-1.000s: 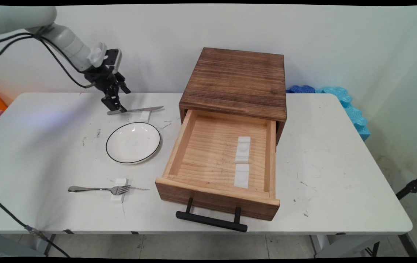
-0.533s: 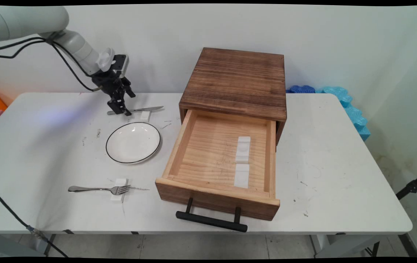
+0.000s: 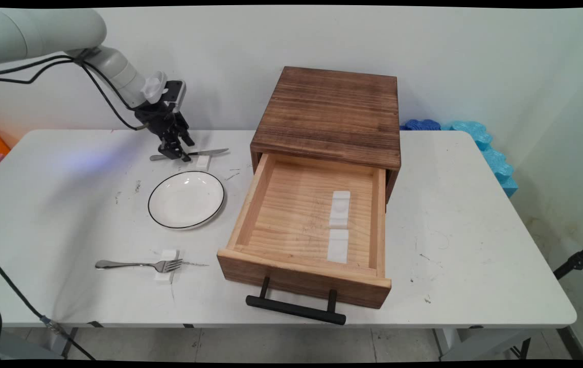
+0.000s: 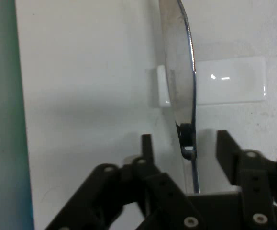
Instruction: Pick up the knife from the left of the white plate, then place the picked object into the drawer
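A table knife lies at the back of the white table, its blade propped on a small white rest. My gripper is down over the knife's handle end. In the hand view the gripper is open: one finger stands on each side of the knife, and neither touches it. The blade runs up and away across the white rest.
A white plate with a dark rim sits just in front of the knife. A fork lies on another white rest near the front. The wooden box's drawer is pulled open, with two white blocks inside.
The gripper has moved right along the knife's handle toward the blade. The knife, plate, fork and drawer have stayed in place.
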